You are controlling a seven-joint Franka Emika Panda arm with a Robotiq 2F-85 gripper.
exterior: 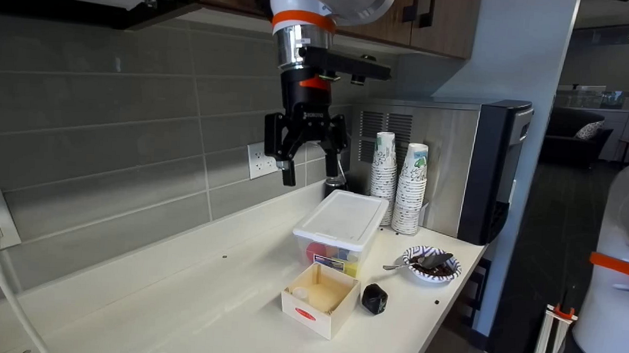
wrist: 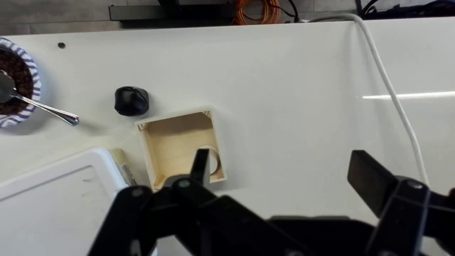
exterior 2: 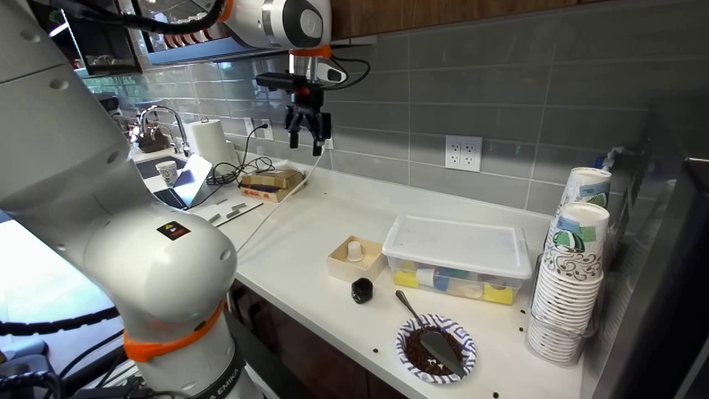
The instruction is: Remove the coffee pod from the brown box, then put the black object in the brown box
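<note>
The small tan brown box (exterior: 341, 318) stands on the white counter; it also shows in an exterior view (exterior 2: 346, 270) and the wrist view (wrist: 170, 151). The pale coffee pod (exterior 2: 355, 252) stands inside it near a corner; in the wrist view the pod (wrist: 214, 164) is partly hidden by a finger. The black object (exterior: 374, 299) lies on the counter just outside the box; it also shows in an exterior view (exterior 2: 362, 290) and the wrist view (wrist: 131, 101). My gripper (exterior: 310, 172) is open and empty, high above the counter and away from the box; its fingers are wide apart in the wrist view (wrist: 279, 156).
A clear tub with white lid (exterior: 344, 215) stands right beside the box. A patterned bowl (exterior 2: 469, 354) holds dark beans and a spoon. Tall paper cup stacks (exterior: 409, 196) stand by a steel machine (exterior: 447, 166). A white cable (wrist: 391, 89) crosses the counter.
</note>
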